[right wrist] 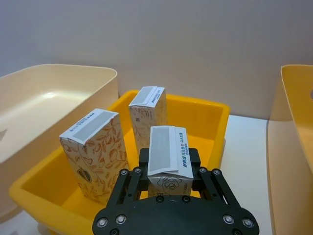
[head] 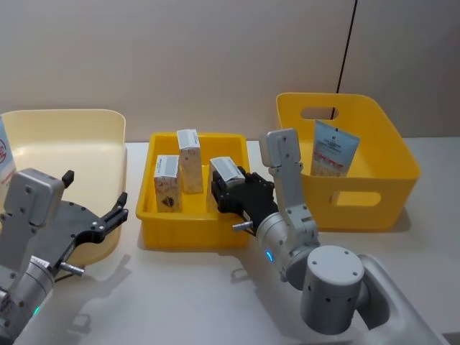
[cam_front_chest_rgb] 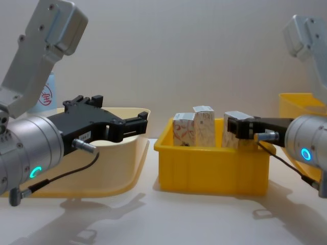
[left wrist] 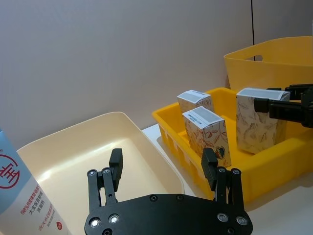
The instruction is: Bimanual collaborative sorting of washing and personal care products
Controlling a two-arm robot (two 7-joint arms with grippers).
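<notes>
Clamping a white carton (right wrist: 165,147), right gripper (right wrist: 168,167) should lift straight up; left gripper (left wrist: 162,161) hangs wide open by the cream tub (left wrist: 73,147)

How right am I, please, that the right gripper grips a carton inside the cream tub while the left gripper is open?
No: the right gripper grips a carton inside the yellow tray, per the right wrist view; the left gripper is open.

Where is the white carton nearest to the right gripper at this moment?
In the head view the carton is at the right end of the yellow tray, held by the right gripper, right of the neighbouring carton.
</notes>
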